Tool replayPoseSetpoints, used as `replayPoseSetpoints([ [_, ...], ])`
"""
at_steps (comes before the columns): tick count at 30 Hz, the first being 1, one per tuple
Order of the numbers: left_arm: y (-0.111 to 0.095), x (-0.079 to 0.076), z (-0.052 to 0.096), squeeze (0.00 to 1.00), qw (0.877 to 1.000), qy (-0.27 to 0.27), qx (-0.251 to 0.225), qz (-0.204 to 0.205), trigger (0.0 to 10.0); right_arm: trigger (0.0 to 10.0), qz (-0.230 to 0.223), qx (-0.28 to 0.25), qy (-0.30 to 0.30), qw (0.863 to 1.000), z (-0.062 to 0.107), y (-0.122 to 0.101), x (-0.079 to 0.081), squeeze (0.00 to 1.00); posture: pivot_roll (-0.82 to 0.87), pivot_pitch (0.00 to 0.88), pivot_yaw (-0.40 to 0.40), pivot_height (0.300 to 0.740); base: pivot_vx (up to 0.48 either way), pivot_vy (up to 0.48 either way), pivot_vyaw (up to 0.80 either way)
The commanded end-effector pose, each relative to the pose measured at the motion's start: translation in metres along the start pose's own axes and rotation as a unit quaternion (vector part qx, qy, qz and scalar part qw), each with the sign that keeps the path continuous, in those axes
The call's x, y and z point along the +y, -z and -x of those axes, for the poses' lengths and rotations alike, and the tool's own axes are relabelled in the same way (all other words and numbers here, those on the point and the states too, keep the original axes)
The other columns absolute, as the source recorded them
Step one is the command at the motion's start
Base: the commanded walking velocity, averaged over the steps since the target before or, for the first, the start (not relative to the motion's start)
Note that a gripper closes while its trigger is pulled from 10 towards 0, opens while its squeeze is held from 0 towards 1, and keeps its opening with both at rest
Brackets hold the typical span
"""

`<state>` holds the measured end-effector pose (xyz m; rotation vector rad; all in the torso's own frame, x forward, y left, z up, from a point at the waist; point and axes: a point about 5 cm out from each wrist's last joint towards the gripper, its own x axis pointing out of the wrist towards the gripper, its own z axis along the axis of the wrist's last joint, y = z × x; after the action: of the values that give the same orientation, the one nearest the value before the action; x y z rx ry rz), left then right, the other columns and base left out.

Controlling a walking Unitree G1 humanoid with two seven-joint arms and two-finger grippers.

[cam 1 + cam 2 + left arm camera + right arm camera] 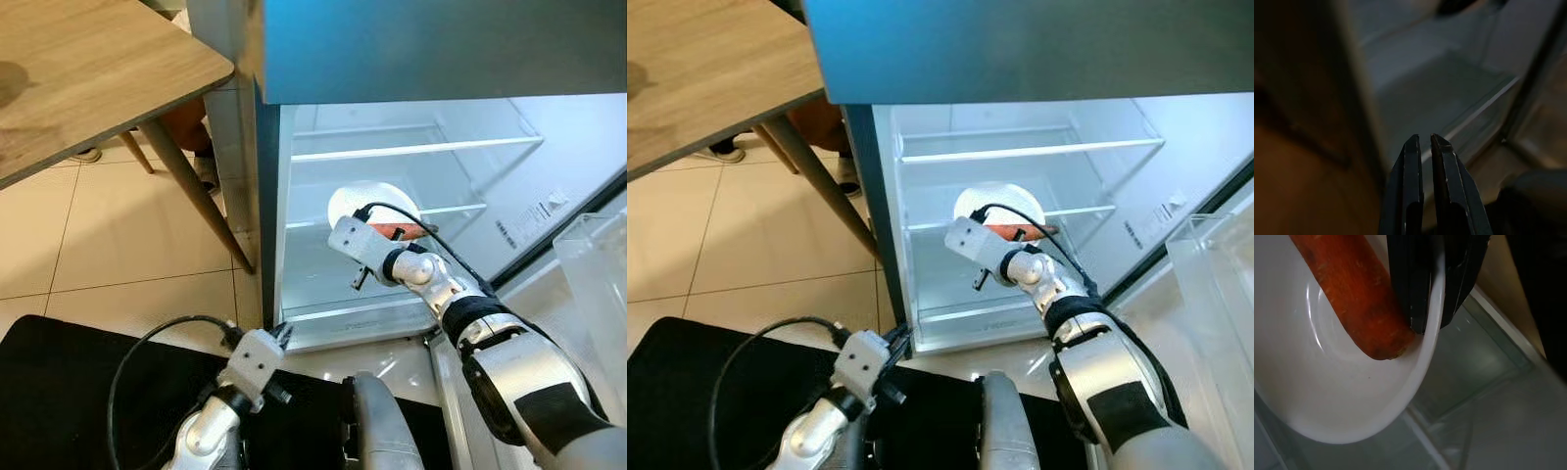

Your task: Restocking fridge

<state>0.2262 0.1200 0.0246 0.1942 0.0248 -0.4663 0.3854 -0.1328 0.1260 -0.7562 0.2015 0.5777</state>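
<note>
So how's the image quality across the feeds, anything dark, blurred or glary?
Head views: bright and sharp, the lit fridge interior nearly washed out. Left wrist view: dim and soft, though the left gripper fingers read clearly. Right wrist view: right gripper close and dark against the white plate, carrot sharp.

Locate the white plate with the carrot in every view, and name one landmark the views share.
Left eye: white plate inside the fridge, beyond the right gripper.
Right eye: plate mid-frame, same spot.
Left wrist: not in it.
Right wrist: plate held by its rim, carrot on it.
Landmark: glass shelf.
</note>
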Motion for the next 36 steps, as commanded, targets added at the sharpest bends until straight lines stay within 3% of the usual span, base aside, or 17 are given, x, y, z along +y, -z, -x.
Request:
replayPoseSetpoints([
  [1, 0.028, 0.004, 0.021, 0.00, 0.997, -0.027, 0.068, 0.022, 10.0, 10.0, -0.047, 0.019, -0.007, 0.999, 0.004, 0.023, 0.019, 0.00, -0.04, 0.227, -0.079, 0.626, 0.000, 0.000, 0.00],
  [5, 0.051, 0.014, 0.042, 0.00, 0.988, -0.072, 0.127, 0.040, 10.0, 10.0, -0.110, 0.035, -0.010, 0.993, 0.010, 0.049, 0.046, 0.00, -0.05, 0.200, -0.074, 0.626, 0.000, 0.000, 0.00],
  [6, 0.051, 0.014, 0.042, 0.00, 0.988, -0.072, 0.127, 0.040, 10.0, 10.0, -0.110, 0.035, -0.010, 0.993, 0.010, 0.049, 0.046, 0.00, -0.05, 0.200, -0.074, 0.626, 0.000, 0.000, 0.00],
  [8, 0.065, 0.024, 0.056, 0.00, 0.978, -0.118, 0.163, 0.060, 10.0, 10.0, -0.175, 0.043, -0.005, 0.984, 0.017, 0.069, 0.075, 0.00, -0.06, 0.178, -0.069, 0.626, 0.000, 0.000, 0.00],
  [9, 0.065, 0.024, 0.056, 0.00, 0.978, -0.118, 0.163, 0.060, 10.0, 10.0, -0.175, 0.043, -0.005, 0.984, 0.017, 0.069, 0.075, 0.00, -0.06, 0.178, -0.069, 0.626, 0.000, 0.000, 0.00],
  [11, 0.071, 0.029, 0.062, 0.00, 0.969, -0.154, 0.179, 0.073, 10.0, 10.0, -0.220, 0.043, 0.002, 0.974, 0.023, 0.079, 0.099, 0.00, -0.06, 0.173, -0.064, 0.626, 0.000, 0.000, 0.00],
  [15, 0.074, 0.033, 0.063, 0.00, 0.965, -0.175, 0.184, 0.068, 10.0, 10.0, -0.249, 0.037, -0.003, 0.968, 0.030, 0.086, 0.123, 0.00, -0.07, 0.160, -0.057, 0.626, 0.000, 0.000, 0.00],
  [16, 0.074, 0.033, 0.063, 0.00, 0.965, -0.175, 0.184, 0.068, 10.0, 10.0, -0.249, 0.037, -0.003, 0.968, 0.030, 0.086, 0.123, 0.00, -0.07, 0.160, -0.057, 0.626, 0.000, 0.000, 0.00],
  [19, 0.074, 0.035, 0.058, 0.00, 0.966, -0.175, 0.183, 0.059, 10.0, 10.0, -0.291, 0.065, 0.003, 0.954, 0.040, 0.100, 0.148, 0.00, -0.08, 0.147, -0.050, 0.641, 0.000, 0.000, 0.00],
  [25, 0.072, 0.033, 0.051, 0.00, 0.967, -0.170, 0.178, 0.060, 10.0, 10.0, -0.334, 0.106, 0.034, 0.936, 0.049, 0.114, 0.157, 0.00, -0.08, 0.139, -0.049, 0.656, 0.000, 0.000, 0.00],
  [27, 0.072, 0.033, 0.051, 0.00, 0.967, -0.170, 0.178, 0.060, 10.0, 10.0, -0.334, 0.106, 0.034, 0.936, 0.049, 0.114, 0.157, 0.00, -0.08, 0.139, -0.049, 0.656, 0.000, 0.000, 0.00],
  [32, 0.087, 0.022, 0.055, 0.00, 0.958, -0.159, 0.230, 0.067, 10.0, 10.0, -0.389, 0.141, 0.020, 0.910, 0.066, 0.132, 0.181, 0.00, -0.08, 0.120, -0.040, 0.660, 0.000, 0.000, 0.00],
  [36, 0.091, 0.022, 0.059, 0.00, 0.951, -0.177, 0.243, 0.074, 10.0, 10.0, -0.394, 0.157, 0.020, 0.905, 0.073, 0.138, 0.187, 0.00, -0.08, 0.118, -0.039, 0.670, 0.000, 0.000, 0.00],
])
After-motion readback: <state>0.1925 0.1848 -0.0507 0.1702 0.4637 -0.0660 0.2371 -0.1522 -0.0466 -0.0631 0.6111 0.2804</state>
